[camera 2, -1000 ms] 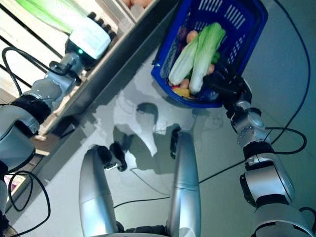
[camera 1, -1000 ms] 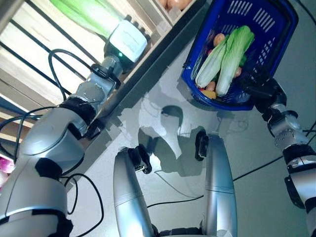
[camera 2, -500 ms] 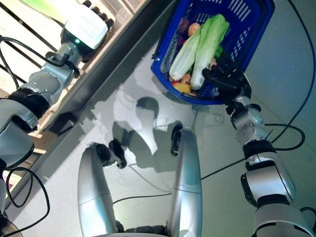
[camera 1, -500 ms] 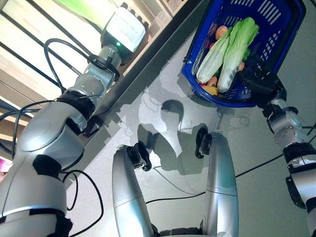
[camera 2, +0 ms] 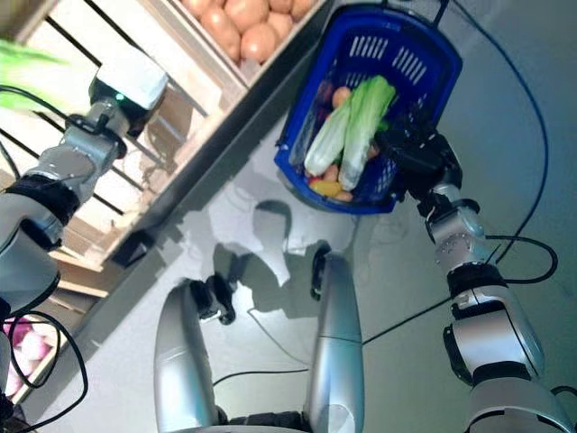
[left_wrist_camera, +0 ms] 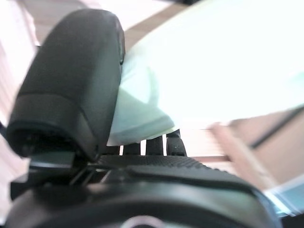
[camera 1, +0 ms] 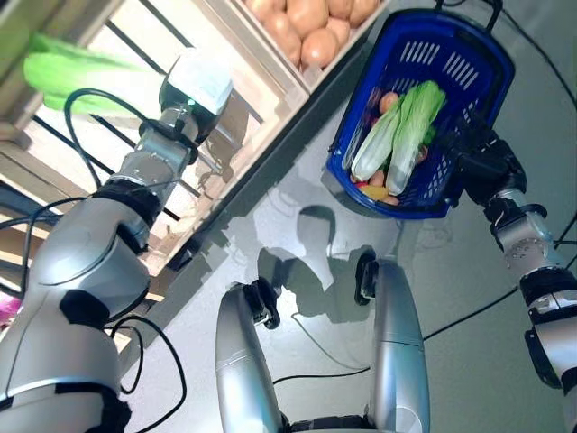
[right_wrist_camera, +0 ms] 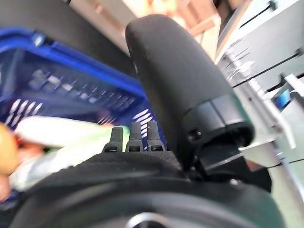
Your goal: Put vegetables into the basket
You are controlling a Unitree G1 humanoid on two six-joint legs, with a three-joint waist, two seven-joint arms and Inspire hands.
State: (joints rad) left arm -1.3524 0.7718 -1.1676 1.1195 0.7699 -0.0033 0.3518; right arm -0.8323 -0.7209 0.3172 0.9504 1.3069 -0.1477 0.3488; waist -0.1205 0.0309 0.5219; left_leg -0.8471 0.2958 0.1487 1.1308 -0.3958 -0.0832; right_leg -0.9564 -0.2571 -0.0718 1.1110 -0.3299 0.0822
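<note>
1. Overhead, I see my right hand (camera 1: 478, 158) open at the blue basket (camera 1: 451, 63), two cabbages (camera 1: 401, 131) lying inside.
2. My left wrist view shows the left hand (left_wrist_camera: 71, 90) closing on a pale leafy vegetable (left_wrist_camera: 213, 71) at the wooden shelf (camera 1: 225, 54).
3. My right wrist view shows open fingers (right_wrist_camera: 130, 137) at the basket.

The basket (camera 1: 469, 54) is glossy blue plastic with slotted walls; the crates (camera 1: 194, 36) are pale, matt slatted wood (unpainted, by the look); the grey floor (camera 1: 469, 361) looks smooth and faintly shiny.
</note>
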